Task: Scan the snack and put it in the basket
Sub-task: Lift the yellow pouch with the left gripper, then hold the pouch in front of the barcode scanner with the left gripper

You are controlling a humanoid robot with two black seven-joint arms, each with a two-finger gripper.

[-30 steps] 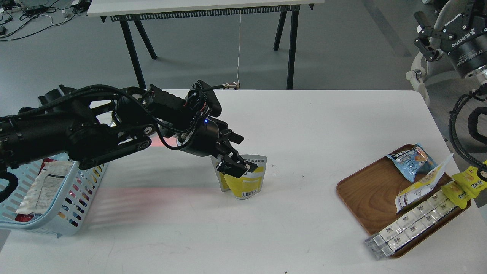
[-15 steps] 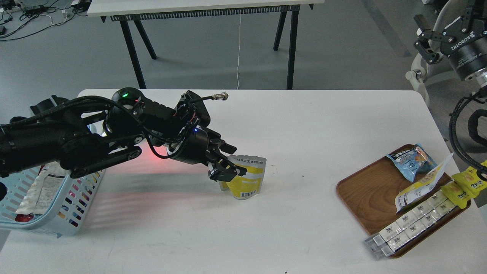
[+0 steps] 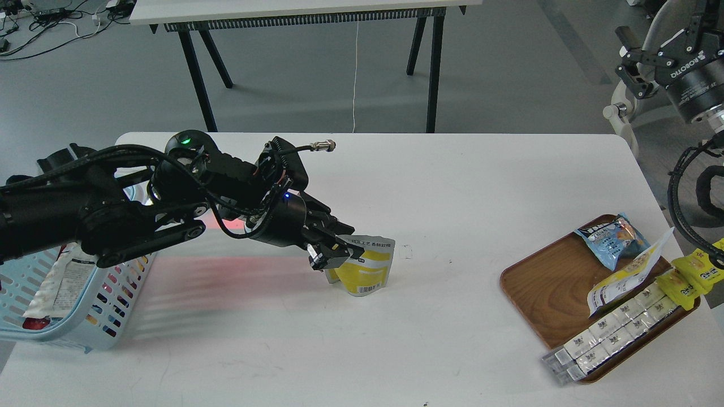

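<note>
The snack (image 3: pixel 366 270), a yellow pouch with a silver-white top band and a barcode facing me, stands upright on the white table (image 3: pixel 464 186) near its middle. My left gripper (image 3: pixel 334 254) is at the pouch's upper left corner, one finger over the top band. It looks dark and bunched, so I cannot tell whether it grips the pouch. The light-blue slotted basket (image 3: pixel 68 333) stands at the table's left front edge, partly under my left arm, with a white packet (image 3: pixel 65 280) inside. My right gripper (image 3: pixel 659 25) is raised off the table at the far right, open and empty.
A brown wooden tray (image 3: pixel 537 282) at the right front holds a light-blue pouch (image 3: pixel 613 237), a slim white-and-yellow pouch (image 3: pixel 628 277), yellow packets (image 3: pixel 693 274) and a row of white packs (image 3: pixel 611 330). A red glow (image 3: pixel 237 226) lies on the table under my left arm.
My left arm has drawn back to the left, so the gripper moved from over the pouch's top to its upper left corner. The pouch has stayed in place. The right gripper has barely shifted.
</note>
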